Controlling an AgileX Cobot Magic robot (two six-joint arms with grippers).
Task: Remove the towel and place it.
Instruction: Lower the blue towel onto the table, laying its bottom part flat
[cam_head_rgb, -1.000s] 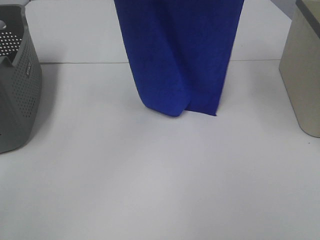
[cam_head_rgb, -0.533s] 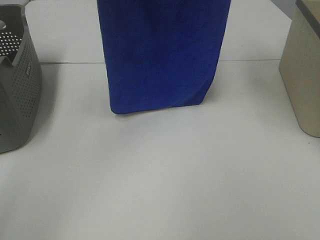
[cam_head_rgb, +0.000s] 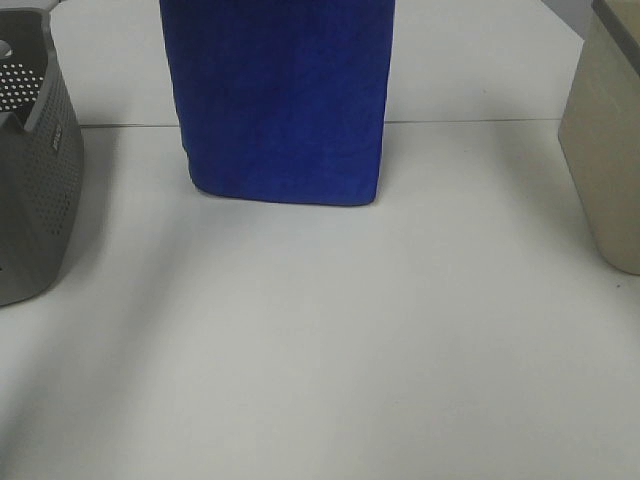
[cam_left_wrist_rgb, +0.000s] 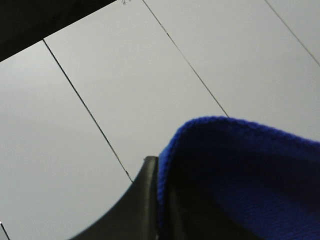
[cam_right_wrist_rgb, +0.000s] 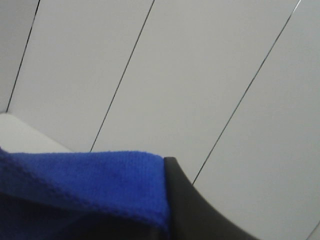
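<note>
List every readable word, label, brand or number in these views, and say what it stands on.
No text here can be read.
Perforated grey plastic basket: a small mark on its side wall below the rim, too blurred to read.
Royal-blue plush towel: no tag or print showing.
Beige plastic bin: plain, nothing written.

The left gripper finger (cam_left_wrist_rgb: 141, 200) shows as a matte black piece just beside the towel (cam_left_wrist_rgb: 240, 170) hem. It has a sharp upper corner, a straight inner edge against the cloth and a concave, sweeping outer edge. The right gripper finger (cam_right_wrist_rgb: 200, 210), also hard against the towel's edge, is smooth and dark, probably black, with a rounded tip and a plain, unmarked surface.
</note>
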